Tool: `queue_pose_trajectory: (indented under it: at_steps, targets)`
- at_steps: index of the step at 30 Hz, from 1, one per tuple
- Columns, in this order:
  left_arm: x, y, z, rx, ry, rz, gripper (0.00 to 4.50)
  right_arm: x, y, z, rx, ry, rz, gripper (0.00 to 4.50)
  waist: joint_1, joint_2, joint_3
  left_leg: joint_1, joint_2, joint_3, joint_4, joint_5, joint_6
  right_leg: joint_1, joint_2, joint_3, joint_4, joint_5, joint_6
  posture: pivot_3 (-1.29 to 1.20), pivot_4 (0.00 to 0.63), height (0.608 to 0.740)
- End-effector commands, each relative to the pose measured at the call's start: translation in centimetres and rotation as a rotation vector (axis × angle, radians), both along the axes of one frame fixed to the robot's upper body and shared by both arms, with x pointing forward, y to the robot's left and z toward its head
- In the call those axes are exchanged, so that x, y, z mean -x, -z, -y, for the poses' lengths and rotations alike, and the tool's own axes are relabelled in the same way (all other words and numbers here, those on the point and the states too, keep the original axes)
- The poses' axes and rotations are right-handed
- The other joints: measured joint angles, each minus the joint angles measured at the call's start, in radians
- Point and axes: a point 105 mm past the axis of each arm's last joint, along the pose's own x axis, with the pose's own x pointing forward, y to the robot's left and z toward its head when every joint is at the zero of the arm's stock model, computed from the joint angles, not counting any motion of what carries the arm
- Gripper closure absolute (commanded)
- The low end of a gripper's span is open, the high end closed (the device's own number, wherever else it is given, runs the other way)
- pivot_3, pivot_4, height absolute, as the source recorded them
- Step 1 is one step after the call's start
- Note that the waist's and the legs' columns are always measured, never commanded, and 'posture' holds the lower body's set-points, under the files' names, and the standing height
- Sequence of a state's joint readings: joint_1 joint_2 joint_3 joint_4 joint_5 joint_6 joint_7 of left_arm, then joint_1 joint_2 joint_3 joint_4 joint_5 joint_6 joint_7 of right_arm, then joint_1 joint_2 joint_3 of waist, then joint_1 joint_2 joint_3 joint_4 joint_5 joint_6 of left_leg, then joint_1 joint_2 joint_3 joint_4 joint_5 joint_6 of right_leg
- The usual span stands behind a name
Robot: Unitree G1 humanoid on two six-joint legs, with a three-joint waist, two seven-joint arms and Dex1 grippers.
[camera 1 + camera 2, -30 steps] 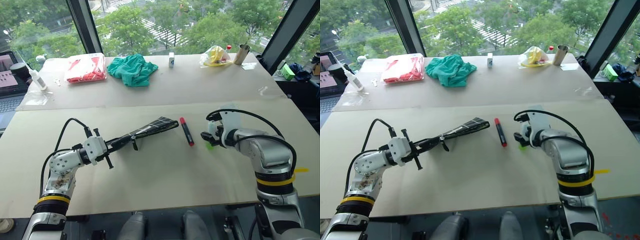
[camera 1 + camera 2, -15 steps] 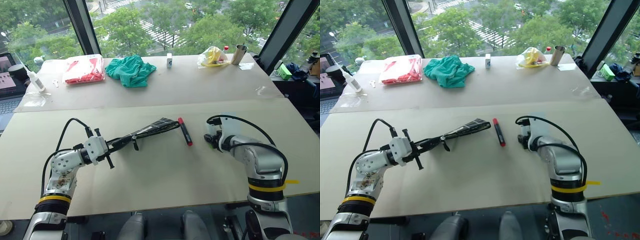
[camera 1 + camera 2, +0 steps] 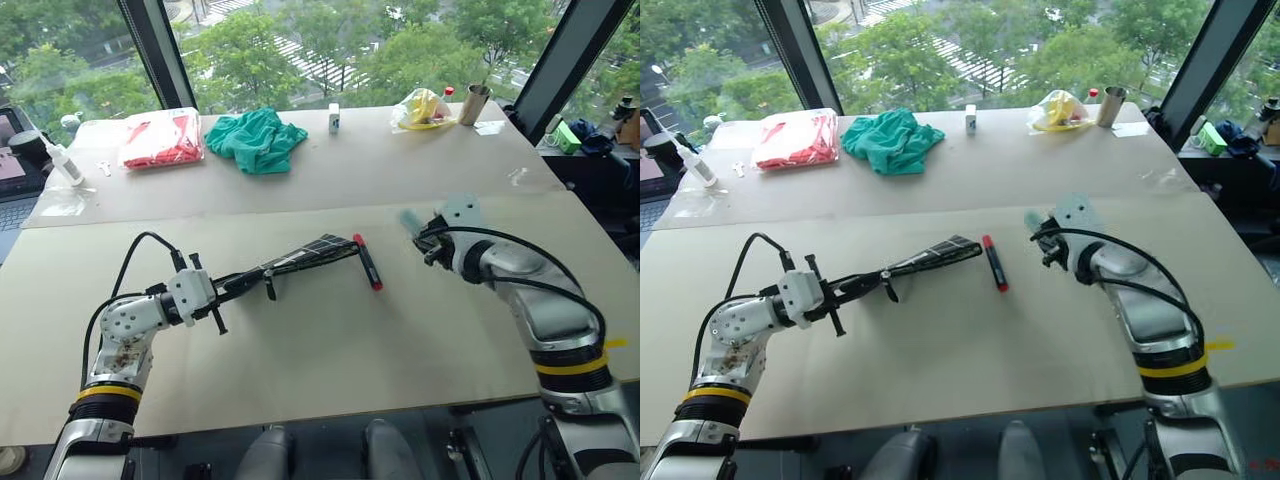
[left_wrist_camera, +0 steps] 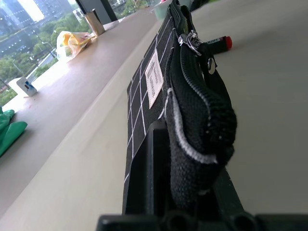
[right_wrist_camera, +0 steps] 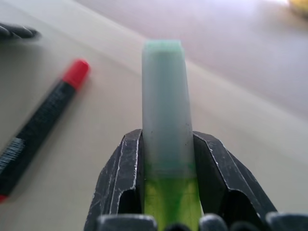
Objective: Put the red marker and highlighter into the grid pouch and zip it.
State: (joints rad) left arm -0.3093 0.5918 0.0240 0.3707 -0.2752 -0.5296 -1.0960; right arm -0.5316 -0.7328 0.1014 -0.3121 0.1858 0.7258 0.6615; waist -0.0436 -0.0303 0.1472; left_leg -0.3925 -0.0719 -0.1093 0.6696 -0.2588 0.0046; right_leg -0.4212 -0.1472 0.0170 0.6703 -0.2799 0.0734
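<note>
- Table: pale, two boards joined, spanning the whole scene.
- Green cloth: crumpled, far side of the table, left of centre.
- Red-and-white plastic bag: flat, far left, just beside the cloth.
- Grid pouch: black with white lines and a white label, lifted off the table near the centre, slanting up toward the right; its near left end is clamped in the left gripper, whose fingers are pressed together on the fabric.
- Yellow bag: far right, beside a metal cup.
- Red marker: dark barrel, red cap, lying on the table just right of the pouch's far end.
- Highlighter: pale body, lime-green end, pinched between the fingers of the right gripper, held above the table right of the marker.
</note>
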Motion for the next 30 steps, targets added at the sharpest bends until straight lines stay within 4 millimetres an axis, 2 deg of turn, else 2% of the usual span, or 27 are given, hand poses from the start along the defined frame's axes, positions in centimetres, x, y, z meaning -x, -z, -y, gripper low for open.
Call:
queue_pose_trajectory:
  at_steps: [1, 3, 5, 13, 17, 22, 30]
  targets:
    - [0.0, -0.9, -0.1, -0.016, 0.008, 0.045, 4.5, 4.3, -1.4, -3.2, 0.076, -0.364, 0.009, 3.44, -0.001, 0.0, 0.0, 0.0, 0.0, 0.0, 0.0, 0.0, 0.0, 0.001, 0.0, -0.001, -0.001, 0.0, 0.0, 0.0, 0.15, 0.74]
    - [-0.1, -0.9, 0.0, -0.015, 0.011, 0.046, 4.5, 6.3, -0.7, -3.9, 0.194, -0.521, -0.049, 3.44, 0.0, 0.0, 0.0, 0.0, 0.0, 0.0, 0.0, 0.0, 0.0, 0.002, 0.0, -0.001, -0.003, 0.0, 0.0, 0.0, 0.15, 0.74]
    - [0.0, -0.9, 0.2, -0.013, 0.012, 0.047, 4.5, 7.1, -0.5, -4.1, 0.257, -0.601, -0.062, 3.44, 0.003, 0.0, 0.0, 0.0, 0.0, 0.0, 0.001, 0.0, 0.0, 0.002, 0.0, -0.001, -0.004, 0.0, 0.0, 0.0, 0.15, 0.74]
    - [0.3, -0.5, 0.3, -0.011, 0.012, 0.04, 4.5, 5.0, -1.6, -5.8, 0.263, -0.628, -0.02, 3.44, 0.004, 0.0, 0.0, -0.001, 0.001, 0.0, 0.002, 0.0, 0.0, 0.001, 0.0, -0.001, -0.003, 0.0, 0.0, 0.0, 0.15, 0.74]
    - [0.3, -0.5, 0.3, -0.009, 0.009, 0.039, 4.5, 4.1, -1.4, -5.8, 0.282, -0.625, -0.031, 3.44, 0.009, 0.0, 0.0, -0.002, 0.0, 0.0, 0.002, 0.0, -0.001, 0.001, 0.0, -0.001, -0.004, 0.0, 0.0, 0.0, 0.15, 0.74]
    - [0.3, -0.5, 0.5, -0.007, 0.01, 0.041, 4.5, 3.1, 0.0, -5.4, 0.344, -0.604, -0.062, 3.44, 0.011, 0.0, 0.0, -0.003, 0.0, 0.0, 0.005, 0.0, -0.001, 0.0, 0.0, -0.001, -0.004, 0.001, 0.0, 0.0, 0.15, 0.74]
    - [0.5, -0.4, 0.6, -0.008, 0.014, 0.042, 4.5, 1.3, 0.0, -5.4, 0.324, -0.551, -0.067, 3.44, 0.01, 0.0, 0.0, -0.004, 0.0, 0.0, 0.005, 0.003, -0.005, -0.001, 0.0, -0.001, -0.003, 0.001, 0.0, 0.0, 0.15, 0.74]
